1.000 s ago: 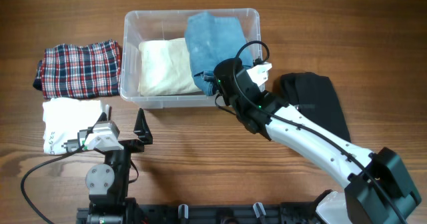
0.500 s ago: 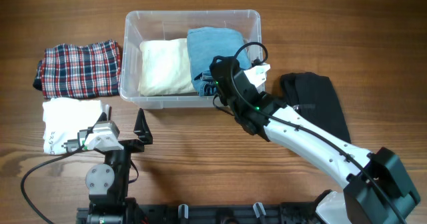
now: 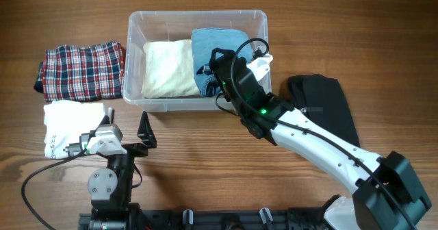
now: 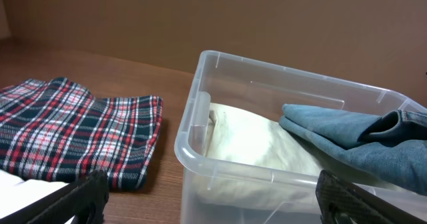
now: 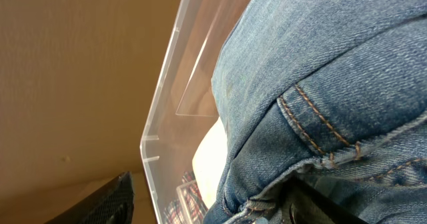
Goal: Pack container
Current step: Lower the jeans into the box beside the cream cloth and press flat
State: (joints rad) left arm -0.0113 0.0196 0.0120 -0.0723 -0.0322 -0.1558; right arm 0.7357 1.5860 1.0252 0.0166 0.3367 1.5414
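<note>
The clear container [image 3: 137, 16] stands at the back middle of the table. Inside it lie a folded cream cloth [image 3: 166, 67] on the left and folded blue jeans [image 3: 217, 46] on the right. My right gripper [image 3: 216, 71] hangs over the jeans' near end, inside the container's front right. In the right wrist view the right gripper [image 5: 213, 207] is open: one finger [image 5: 107, 201] stands clear, and the jeans [image 5: 320, 71] rest against the other. My left gripper [image 4: 213, 207] is open and holds nothing, near the table's front, facing the container [image 4: 193, 127].
A folded plaid cloth [image 3: 82, 69] lies left of the container, with a white cloth [image 3: 72, 124] in front of it. A black cloth [image 3: 325, 107] lies to the right, partly under my right arm. The left gripper [image 3: 124, 133] stands beside the white cloth.
My right gripper has opened and let go of the jeans, whose near end is still bunched up inside the container. It has shifted slightly up. The left arm has not moved.
</note>
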